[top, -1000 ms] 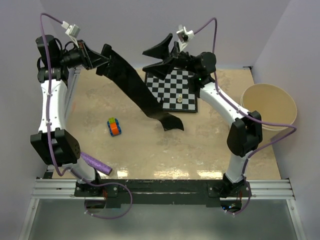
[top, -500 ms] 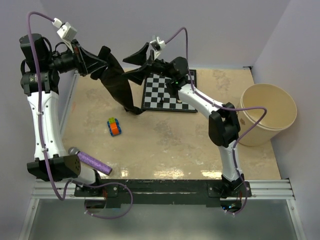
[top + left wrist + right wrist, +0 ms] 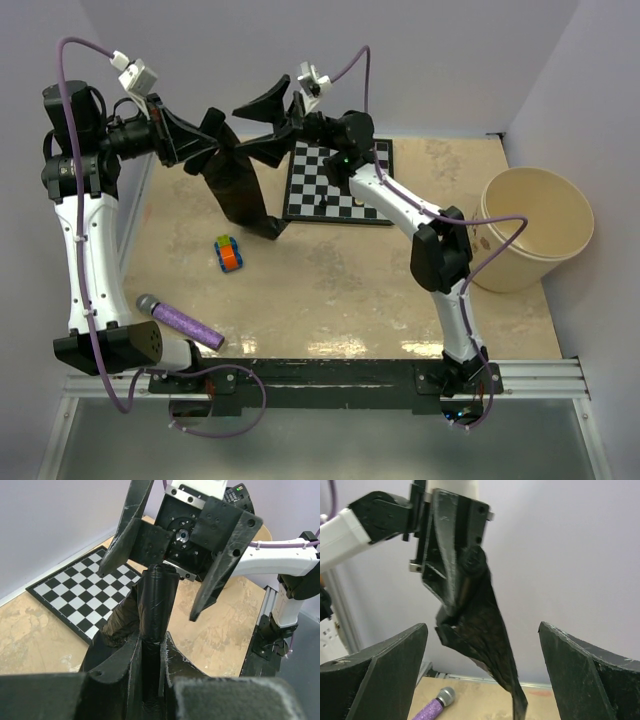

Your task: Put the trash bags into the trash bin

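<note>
A black trash bag (image 3: 245,190) hangs from my left gripper (image 3: 208,135), which is shut on its rolled top, high over the table's far left. The bag's lower end (image 3: 272,228) reaches down beside the chessboard. In the left wrist view the fingers (image 3: 172,652) clamp the black roll (image 3: 157,600). My right gripper (image 3: 243,130) is open wide, facing the left gripper with its jaws just short of the bag's top, not touching it. In the right wrist view the bag (image 3: 487,635) hangs beyond my open fingers (image 3: 380,672). The cream trash bin (image 3: 537,235) stands at the right edge, empty.
A chessboard (image 3: 340,185) with a few small pieces lies at the back centre. A small coloured toy (image 3: 230,253) sits left of centre. A purple microphone lies near the left arm's base, and it also shows in the right wrist view (image 3: 432,707).
The left gripper drew back and up with the bag, pulling its lower end to the left. The open right gripper followed left and is now just short of the bag's top.
</note>
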`<state>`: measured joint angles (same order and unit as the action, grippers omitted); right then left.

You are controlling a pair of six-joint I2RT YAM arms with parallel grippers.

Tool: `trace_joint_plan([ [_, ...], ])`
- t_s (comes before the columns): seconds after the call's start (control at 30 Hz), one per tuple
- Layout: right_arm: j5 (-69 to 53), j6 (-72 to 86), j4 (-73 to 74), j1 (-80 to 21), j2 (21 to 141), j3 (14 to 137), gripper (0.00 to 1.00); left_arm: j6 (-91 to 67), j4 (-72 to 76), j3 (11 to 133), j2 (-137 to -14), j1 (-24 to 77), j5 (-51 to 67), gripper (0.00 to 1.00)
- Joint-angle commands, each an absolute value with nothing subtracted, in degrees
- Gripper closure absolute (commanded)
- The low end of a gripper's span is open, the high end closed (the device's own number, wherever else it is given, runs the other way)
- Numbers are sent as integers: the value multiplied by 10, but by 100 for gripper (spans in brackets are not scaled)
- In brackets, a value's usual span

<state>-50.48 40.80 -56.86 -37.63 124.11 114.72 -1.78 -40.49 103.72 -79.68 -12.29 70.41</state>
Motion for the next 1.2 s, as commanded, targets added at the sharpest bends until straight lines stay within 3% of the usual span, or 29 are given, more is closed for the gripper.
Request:
trace_joint_plan([
  [0.0,-552,458,-631,-394,1255,1186,2,-6,-412,1044,-780,-121,727,100],
  [0.4,-482,451,-560,-410,1278,1208,2,-3,-414,1049,-780,-118,737,100],
  [0.73,-483,523,-595,-423,1264,1187,39,20,-409,1049,-782,-117,711,100],
  [0.9,-479,533,-592,-432,1267,1187,42,11,-396,1046,-782,-115,706,100],
  [1.07,-481,540,-602,-438,1267,1185,58,18,-400,1046,-782,-114,697,100],
  [1.1,-481,541,-602,-438,1266,1185,64,20,-401,1045,-782,-115,694,100],
  [1.17,-478,541,-602,-438,1262,1185,88,23,-402,1045,-783,-113,692,100],
])
